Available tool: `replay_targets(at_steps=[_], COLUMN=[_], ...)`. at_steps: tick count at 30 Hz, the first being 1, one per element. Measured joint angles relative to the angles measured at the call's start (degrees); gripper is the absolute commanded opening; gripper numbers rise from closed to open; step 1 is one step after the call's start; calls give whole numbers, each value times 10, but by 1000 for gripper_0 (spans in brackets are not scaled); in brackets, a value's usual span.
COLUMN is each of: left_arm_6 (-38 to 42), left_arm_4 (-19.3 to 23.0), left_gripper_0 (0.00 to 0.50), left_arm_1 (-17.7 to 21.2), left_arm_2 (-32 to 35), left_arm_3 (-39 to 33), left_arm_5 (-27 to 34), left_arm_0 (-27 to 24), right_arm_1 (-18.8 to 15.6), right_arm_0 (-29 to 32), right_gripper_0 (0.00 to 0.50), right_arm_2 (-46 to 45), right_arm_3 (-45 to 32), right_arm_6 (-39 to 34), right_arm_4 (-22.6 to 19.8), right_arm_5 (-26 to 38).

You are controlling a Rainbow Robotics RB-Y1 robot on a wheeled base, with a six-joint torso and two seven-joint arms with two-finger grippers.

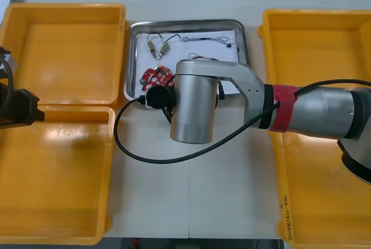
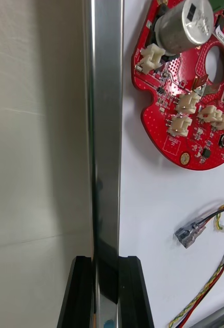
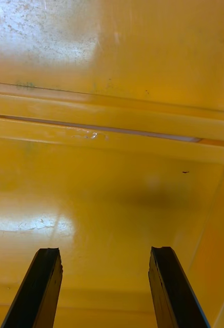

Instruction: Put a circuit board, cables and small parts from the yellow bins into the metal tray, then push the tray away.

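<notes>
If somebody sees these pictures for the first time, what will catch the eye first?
First the big silver right arm reaching in towards the middle, its right hand shut on the rim of the metal tray. Next, the red circuit board on the tray's white inside, with a red and yellow cable near it. The left hand hangs open over the yellow bins at the robot's left.

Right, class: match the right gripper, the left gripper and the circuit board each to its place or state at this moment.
Things:
1. right gripper
2. left gripper
3. circuit board

Places or states:
A. open above a yellow bin
B. lying inside the metal tray
C. shut on the tray's rim

Pairs: 1-C, 2-A, 3-B.
</notes>
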Motion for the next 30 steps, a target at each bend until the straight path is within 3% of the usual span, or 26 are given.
replay_targets(at_steps=[19, 30], left_arm_6=[0, 0], left_arm_4=[0, 0], left_gripper_0=[500, 500], left_arm_1=[0, 0], left_arm_2=[0, 0], left_arm_3=[0, 0], left_arm_5=[0, 0], left_arm_0=[0, 0], right_arm_1=[0, 0], right_arm_0=[-35, -46], right_gripper_0=[0, 0], right_arm_2=[5, 5], right_arm_3=[77, 133], right_arm_6=[0, 0], right_arm_4=[0, 0], right_arm_5=[-63, -138])
